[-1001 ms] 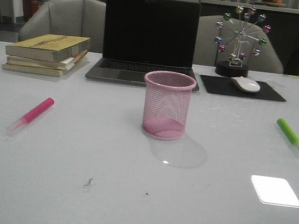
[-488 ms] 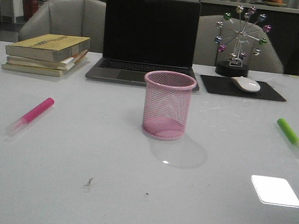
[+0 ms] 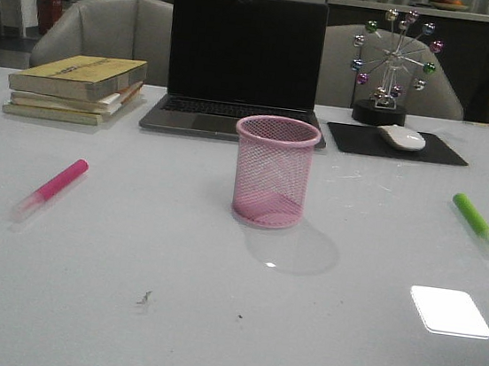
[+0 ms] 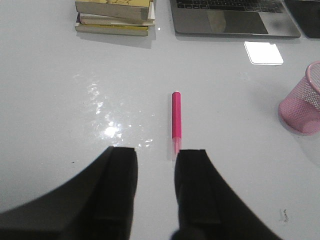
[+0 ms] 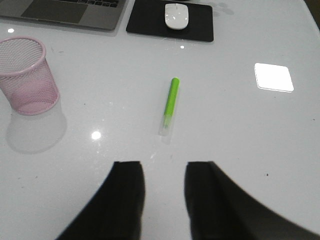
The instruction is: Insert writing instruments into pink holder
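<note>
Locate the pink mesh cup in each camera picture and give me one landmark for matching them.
Front view: the pink mesh cup stands upright mid-table, just in front of the laptop.
Left wrist view: only part of it shows, cut off by the picture's right edge, beyond the pink marker.
Right wrist view: it stands at the picture's left edge, across from the green marker.
Shared landmark: the laptop, seen behind the cup in all three views.

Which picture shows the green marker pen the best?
The right wrist view shows it best: the lime green highlighter marker with a clear cap lies whole near the middle of the picture. The front view shows it small at the right edge of the white table. The left wrist view misses it.
</note>
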### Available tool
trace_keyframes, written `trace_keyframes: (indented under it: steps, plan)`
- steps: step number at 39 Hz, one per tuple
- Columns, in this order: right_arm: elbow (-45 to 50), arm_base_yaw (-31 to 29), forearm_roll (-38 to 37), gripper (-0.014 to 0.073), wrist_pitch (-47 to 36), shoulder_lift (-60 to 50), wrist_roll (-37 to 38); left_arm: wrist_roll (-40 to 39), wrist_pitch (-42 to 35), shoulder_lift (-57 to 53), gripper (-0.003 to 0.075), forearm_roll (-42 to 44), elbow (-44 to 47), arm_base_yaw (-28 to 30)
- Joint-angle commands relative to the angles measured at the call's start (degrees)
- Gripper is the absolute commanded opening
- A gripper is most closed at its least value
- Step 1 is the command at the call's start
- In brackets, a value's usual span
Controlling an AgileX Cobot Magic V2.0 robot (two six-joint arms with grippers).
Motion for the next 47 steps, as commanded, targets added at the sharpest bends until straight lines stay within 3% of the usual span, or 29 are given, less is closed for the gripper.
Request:
trace_keyframes:
  steps: [1,16,20,29,47]
  plan:
    - [-2.14,-0.1,-0.62,0.0493,-4.21,0.53,0.09,0.25,-4.1,-0.17,0.0326,-1.33,-2.07,0.03]
    - [-2.03,-0.15,2.07,0.0502,-4.11,0.58,0.4,0.49,-4.54,1.14,0.0326,-2.66,-2.07,0.03]
    - [-3.23,-0.21,2.46,0.0502,-0.06,2.62,4.28,0.49,-4.54,1.41,0.0323,-6.27,-2.07,0.03]
    - [-12.16,-0.21,2.07,0.0502,6.56,13.86,6.48,0.49,-4.66,1.41,0.0321,-8.99,-2.07,0.03]
    - [-34.6,-0.28,-2.72,0.0502,9.19,44.1,6.48,0.49,-4.42,1.41,0.0321,-9.08,-2.07,0.03]
